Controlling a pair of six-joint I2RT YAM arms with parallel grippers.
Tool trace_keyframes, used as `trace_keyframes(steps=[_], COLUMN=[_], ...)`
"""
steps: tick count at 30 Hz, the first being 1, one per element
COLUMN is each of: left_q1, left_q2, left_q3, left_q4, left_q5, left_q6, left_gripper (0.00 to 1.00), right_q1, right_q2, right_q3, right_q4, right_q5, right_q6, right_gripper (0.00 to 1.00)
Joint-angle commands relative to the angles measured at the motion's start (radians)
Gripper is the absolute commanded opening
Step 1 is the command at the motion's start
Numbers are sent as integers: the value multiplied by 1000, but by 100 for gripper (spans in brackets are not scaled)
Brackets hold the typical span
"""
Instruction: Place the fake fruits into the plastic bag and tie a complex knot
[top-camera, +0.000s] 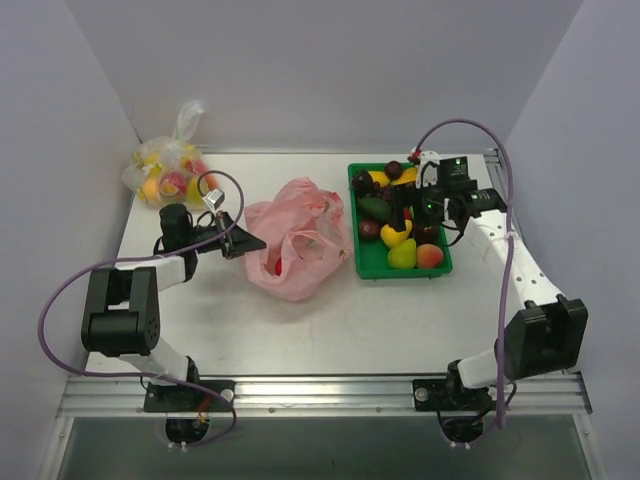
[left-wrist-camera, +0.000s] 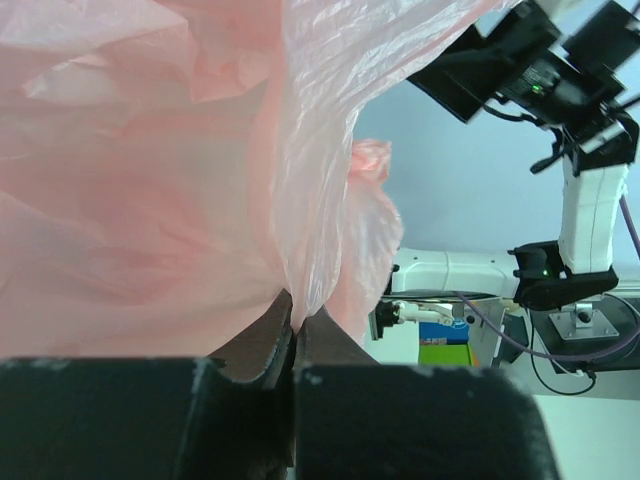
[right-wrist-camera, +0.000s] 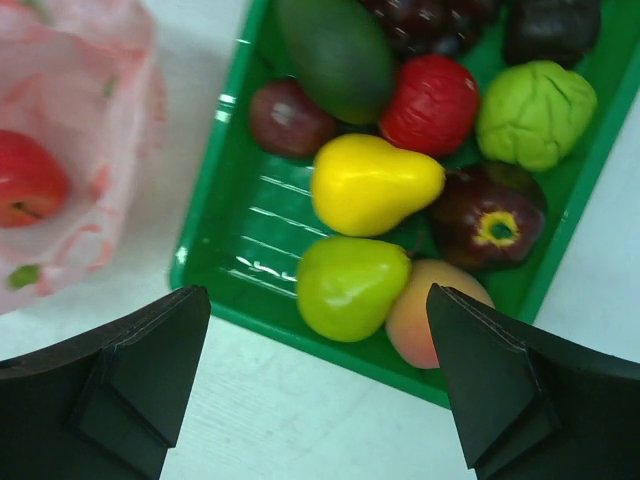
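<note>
The pink plastic bag (top-camera: 295, 238) lies mid-table with a red fruit (top-camera: 279, 266) inside; the red fruit also shows through the bag in the right wrist view (right-wrist-camera: 30, 180). My left gripper (top-camera: 245, 243) is shut on the bag's left edge (left-wrist-camera: 300, 270). My right gripper (top-camera: 408, 222) is open and empty above the green tray (top-camera: 368, 265). Below it lie a yellow pear (right-wrist-camera: 372, 184), a green pear (right-wrist-camera: 350, 286), a peach (right-wrist-camera: 420, 318), a red fruit (right-wrist-camera: 432, 104) and dark fruits.
A clear bag of yellow-red fruit (top-camera: 167, 172) sits at the back left corner. The tray's near rim (right-wrist-camera: 300, 325) lies well below my right fingers. White table shows in front of the bag and tray.
</note>
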Motion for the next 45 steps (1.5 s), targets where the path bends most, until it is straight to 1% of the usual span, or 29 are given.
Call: trace_keyframes(steps=[1,3,7,9,15,22,29,31,32,35,38,41,42,44,45], left_q1=[6,4,4,6,4,6,6,4,6,6,3,3,1,1,-4], left_q2=[-29,-28,-25,-28,-43,-55,-49,-46,-43,-35,-31,-19,-16,-12,-9], left_q3=[7,4,4,4,-10,-38,-32,-28,-25,-13,2,16,18,25,27], left_q4=[50,50,50,50,49,50,50,50,50,49,49,49,49,49,47], left_q5=[14,12,10,14,18,18,21,21,21,24,23,21,20,18,20], left_q6=[7,7,13,14,21,27,29,30,30,29,26,26,26,24,23], left_gripper=[2,2,2,2,3,3,3,3,3,3,3,3,3,3,3], right_q1=[-45,-50,-42,-28,9,62,79,81,79,79,73,61,59,59,59], right_q2=[88,139,286,322,449,562,619,627,629,607,535,440,417,362,345], right_q3=[13,49,163,191,314,374,391,391,389,374,356,346,339,334,326], right_q4=[-45,-40,-26,-11,17,35,54,52,54,50,34,0,-5,-25,-32], right_q5=[64,75,101,116,129,144,169,169,167,167,153,100,77,48,7], right_q6=[-54,-91,-139,-160,-225,-278,-303,-305,-308,-306,-302,-285,-276,-268,-253], right_gripper=[95,91,87,85,84,84,84,83,81,59,50,42,36,30,26])
